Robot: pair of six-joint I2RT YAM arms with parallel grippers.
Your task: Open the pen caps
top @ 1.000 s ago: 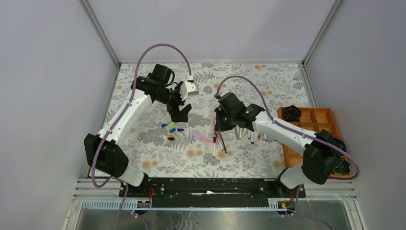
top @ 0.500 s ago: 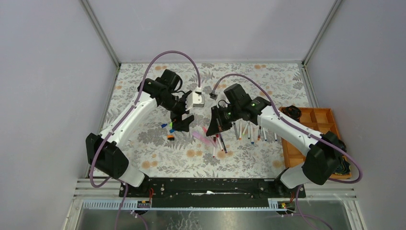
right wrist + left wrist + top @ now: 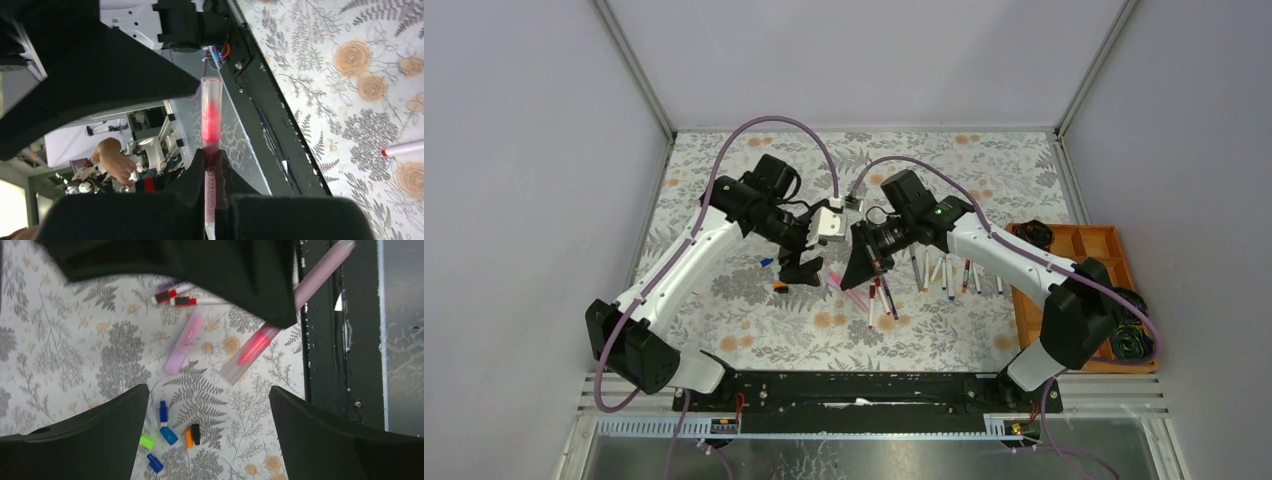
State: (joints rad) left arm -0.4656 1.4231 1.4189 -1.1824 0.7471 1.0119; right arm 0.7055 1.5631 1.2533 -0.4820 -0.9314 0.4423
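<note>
Right pincer (image 3: 211, 167) clamped tight on a pink pen (image 3: 210, 125), its clear cap (image 3: 211, 90) on, pointing to twelve o'clock. Left pincer (image 3: 207, 390) spread wide, holding nothing, that cap at one o'clock; loose caps (image 3: 167, 435) on the table (image 3: 65, 355) at seven o'clock

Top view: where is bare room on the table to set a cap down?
Bare: the far strip of the table, and the near strip between the pens and the black rail. Crowded: the middle, with loose caps by the left gripper and pens up to the tray.
</note>
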